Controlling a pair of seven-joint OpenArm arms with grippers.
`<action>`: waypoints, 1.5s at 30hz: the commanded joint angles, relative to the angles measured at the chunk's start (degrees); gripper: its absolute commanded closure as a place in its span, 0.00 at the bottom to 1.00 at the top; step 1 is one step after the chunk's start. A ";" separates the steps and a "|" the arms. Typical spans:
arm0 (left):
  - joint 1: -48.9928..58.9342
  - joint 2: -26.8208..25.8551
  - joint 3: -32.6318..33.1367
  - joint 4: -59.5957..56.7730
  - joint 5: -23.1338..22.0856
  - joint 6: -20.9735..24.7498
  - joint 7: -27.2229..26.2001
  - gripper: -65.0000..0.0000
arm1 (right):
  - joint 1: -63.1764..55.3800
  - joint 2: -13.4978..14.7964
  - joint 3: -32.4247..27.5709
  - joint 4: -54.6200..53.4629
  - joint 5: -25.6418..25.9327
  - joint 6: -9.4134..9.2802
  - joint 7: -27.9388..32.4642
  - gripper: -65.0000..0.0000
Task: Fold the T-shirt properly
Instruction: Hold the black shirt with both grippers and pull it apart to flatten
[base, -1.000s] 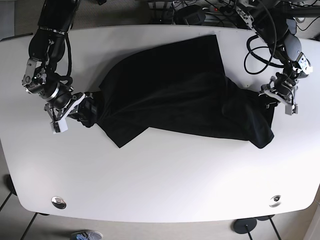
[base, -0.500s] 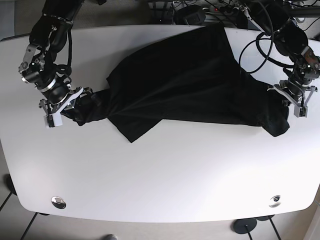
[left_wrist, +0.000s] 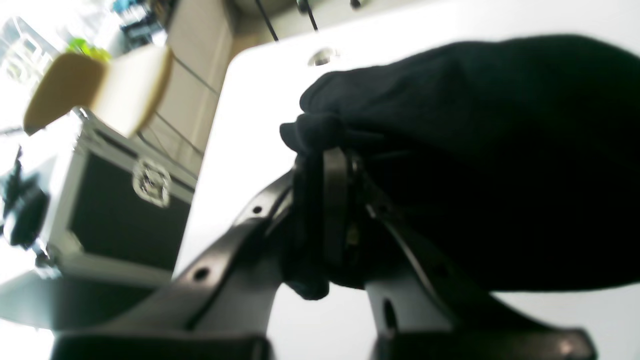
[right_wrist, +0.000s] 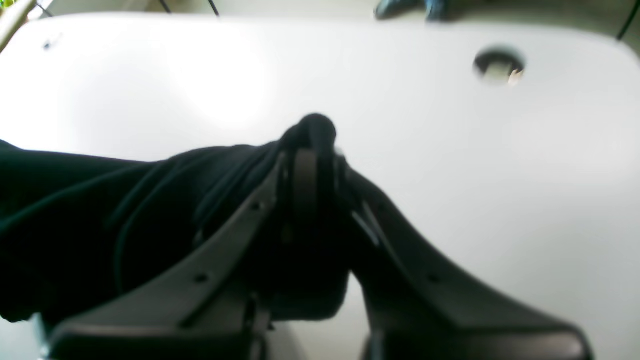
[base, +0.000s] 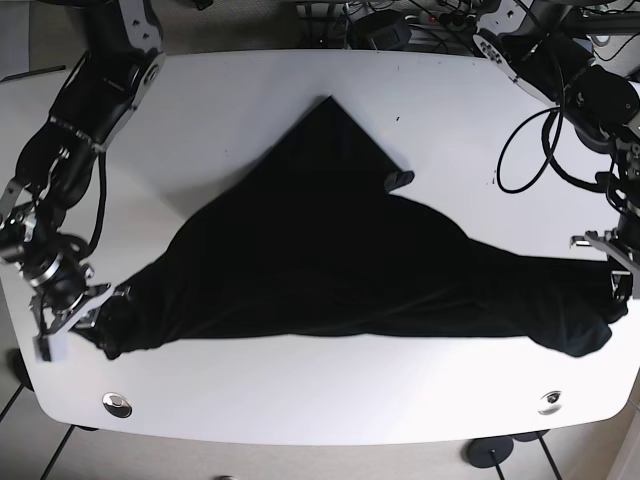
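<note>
- We see the desk, white and rounded at the corners, carrying the black T-shirt, which is stretched across its near half, with a peak of cloth reaching toward the far edge
- We judge the T-shirt soft, light and limp: it sags and creases between the two holds, so it will follow whichever edge is pulled and bunch wherever it is slack; hems, shoulders or corners look to us the best places to take it, not the middle
- In the base view alone we get the whole outline of the cloth and both arms at opposite ends, the right gripper at the view's left and the left gripper at its right; the fingers themselves are too small there to read
- The left wrist view adds what the base cannot: the left one's fingers pressed together on a bunched wad of black fabric, well above the desk
- The right wrist view shows the right one's fingers likewise pinching a gathered fold, with taut ridges running away from the pinch
</note>
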 joint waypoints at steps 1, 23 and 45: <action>-5.44 -4.80 3.91 0.69 0.02 0.60 -1.93 1.00 | 8.46 1.81 -1.38 -2.79 0.15 -0.28 1.26 0.97; 10.82 -1.98 -2.50 -21.46 -0.42 0.60 -11.51 1.00 | -18.70 2.34 -2.61 -0.59 0.50 0.42 6.62 0.97; 16.45 -0.05 -5.32 -21.55 -0.42 0.60 -11.51 1.00 | -30.39 -0.56 -2.61 5.57 0.50 0.07 7.50 0.76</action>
